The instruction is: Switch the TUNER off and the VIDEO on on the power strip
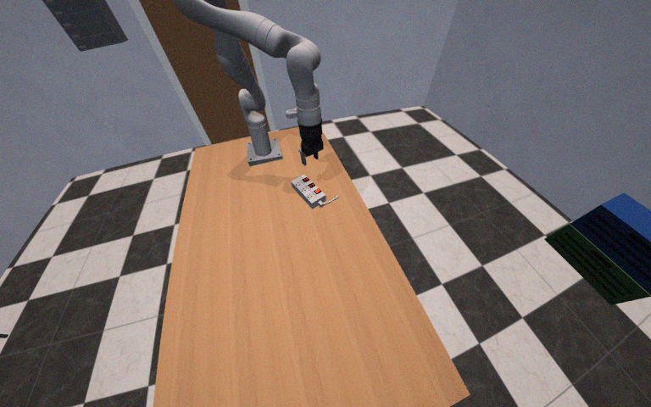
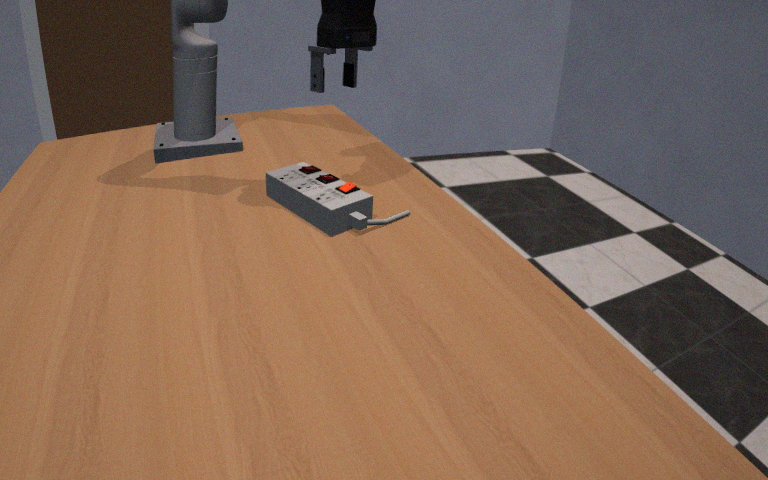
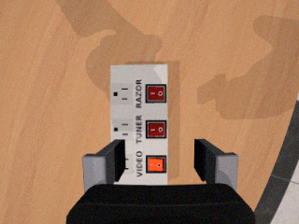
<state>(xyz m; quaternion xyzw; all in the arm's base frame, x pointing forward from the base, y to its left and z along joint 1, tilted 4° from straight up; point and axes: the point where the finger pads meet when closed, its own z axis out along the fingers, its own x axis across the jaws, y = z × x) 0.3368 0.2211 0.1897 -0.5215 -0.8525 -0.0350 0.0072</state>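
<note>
A grey power strip (image 1: pixel 308 190) lies flat on the wooden table, the right way up, with a short cable stub (image 2: pixel 387 217) at one end. It also shows in the exterior view (image 2: pixel 318 197) and in the wrist view (image 3: pixel 140 123). Its three rocker switches are labelled RAZOR (image 3: pixel 156 93), TUNER (image 3: pixel 156 129) and VIDEO (image 3: pixel 156 164). RAZOR and TUNER look dark red; VIDEO glows bright orange. My gripper (image 2: pixel 333 73) hangs well above the strip, open and empty. It shows in the top view (image 1: pixel 308 158) and in the wrist view (image 3: pixel 160 161) too.
The arm's base (image 1: pixel 263 154) is bolted to the table behind the strip. The table's right edge (image 2: pixel 481 226) runs close to the strip's cable end. A blue and green crate (image 1: pixel 607 247) stands on the floor far to the right.
</note>
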